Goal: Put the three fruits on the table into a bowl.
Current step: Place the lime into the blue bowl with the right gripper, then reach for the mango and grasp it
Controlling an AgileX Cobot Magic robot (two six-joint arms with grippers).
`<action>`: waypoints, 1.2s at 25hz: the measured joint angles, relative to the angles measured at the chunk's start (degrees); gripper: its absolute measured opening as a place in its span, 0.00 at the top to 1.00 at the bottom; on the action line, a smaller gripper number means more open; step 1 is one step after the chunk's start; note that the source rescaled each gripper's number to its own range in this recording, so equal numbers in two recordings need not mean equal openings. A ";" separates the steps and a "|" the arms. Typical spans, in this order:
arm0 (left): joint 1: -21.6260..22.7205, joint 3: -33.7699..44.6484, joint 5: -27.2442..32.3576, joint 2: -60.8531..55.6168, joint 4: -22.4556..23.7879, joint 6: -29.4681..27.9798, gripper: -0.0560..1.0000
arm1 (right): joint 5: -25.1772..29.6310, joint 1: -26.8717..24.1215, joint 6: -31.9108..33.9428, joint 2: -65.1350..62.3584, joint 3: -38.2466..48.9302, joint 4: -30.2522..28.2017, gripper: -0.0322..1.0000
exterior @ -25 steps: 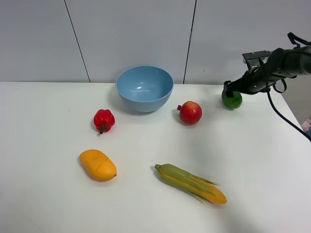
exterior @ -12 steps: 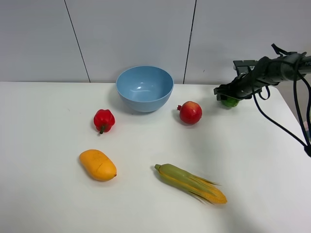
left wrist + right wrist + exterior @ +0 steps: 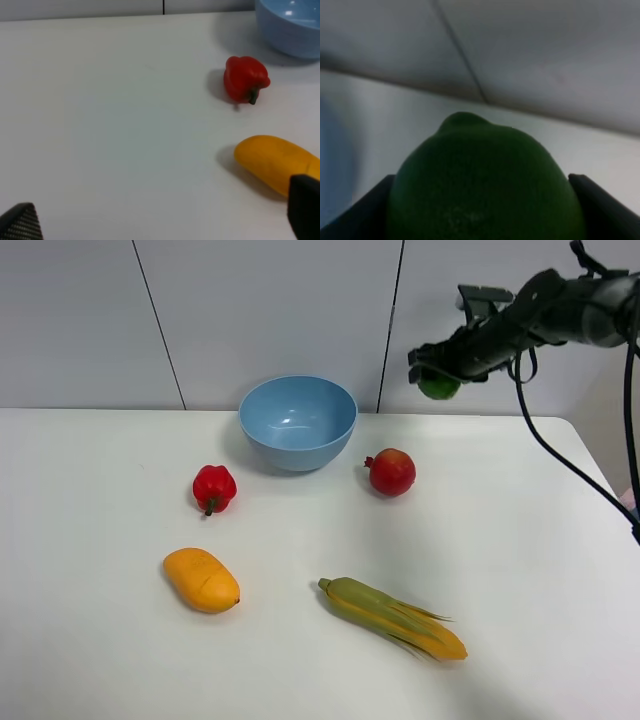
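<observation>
While one lime (image 3: 438, 387) hangs gripped, one bowl (image 3: 325, 443)

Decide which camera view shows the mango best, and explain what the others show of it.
The exterior high view: the whole mango lies unobstructed on the table. The left wrist view shows it closer but cut off at the frame edge. The right wrist view shows the lime but no mango.

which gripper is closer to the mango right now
Left. The left gripper is open, with the mango lying just ahead of it. The right gripper is far off, up in the air, shut on the lime.
</observation>
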 joint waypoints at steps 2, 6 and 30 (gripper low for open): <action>0.00 0.00 0.00 0.00 0.00 0.00 0.00 | 1.67 2.62 0.00 0.07 -3.96 0.72 0.96; 0.00 0.00 0.00 0.00 0.00 0.00 0.00 | 3.09 8.67 -0.82 2.00 -10.61 2.70 0.96; 0.00 0.00 0.00 0.00 0.00 0.00 0.00 | 6.47 19.63 2.12 4.48 -20.61 -6.24 0.55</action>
